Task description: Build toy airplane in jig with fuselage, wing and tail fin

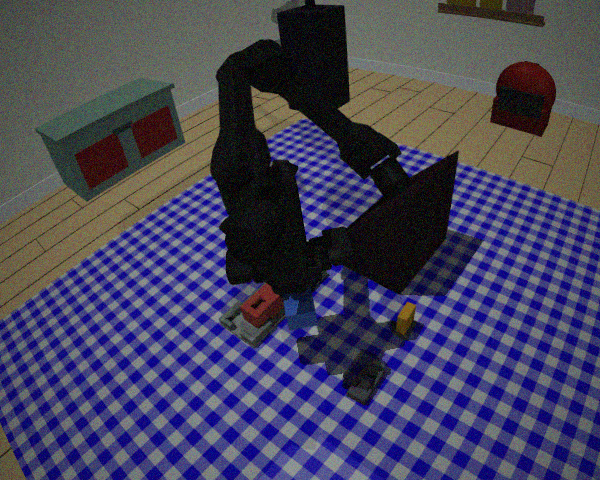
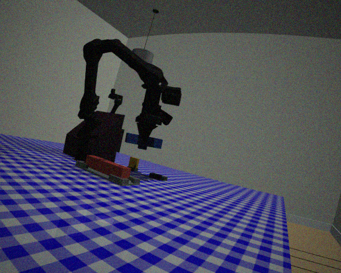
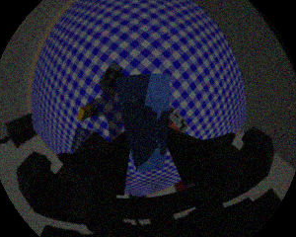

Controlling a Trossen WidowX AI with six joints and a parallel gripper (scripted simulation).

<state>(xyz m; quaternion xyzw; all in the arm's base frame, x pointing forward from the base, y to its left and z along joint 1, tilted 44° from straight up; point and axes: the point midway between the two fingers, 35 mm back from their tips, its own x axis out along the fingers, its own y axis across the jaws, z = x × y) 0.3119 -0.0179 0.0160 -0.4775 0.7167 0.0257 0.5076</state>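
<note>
The red fuselage [image 1: 269,312] [image 2: 107,166] [image 3: 174,125] lies lengthwise in the grey cradle [image 1: 253,336] [image 2: 117,179] and looks flat; a socket opening shows on its top. My gripper [image 2: 142,145] [image 3: 147,143] is shut on the blue wing [image 1: 301,313] [image 2: 155,143] [image 3: 159,93], about mid-span. The wing hangs in the air above the mat, beside and higher than the fuselage, roughly level. The arm hides the fingertips and part of the fuselage in the top view. The yellow tail fin [image 1: 405,319] [image 2: 133,163] [image 3: 82,114] stands upright away from the cradle. The wing's tab cannot be made out.
A small dark grey holder [image 1: 365,386] [image 2: 158,176] [image 3: 111,74] sits on the checked cloth [image 1: 186,403] [image 2: 194,229], nearer the top camera than the fin. The dark arm base [image 1: 409,227] [image 2: 105,132] stands behind the parts. The arm's shadow falls around the holder and fin.
</note>
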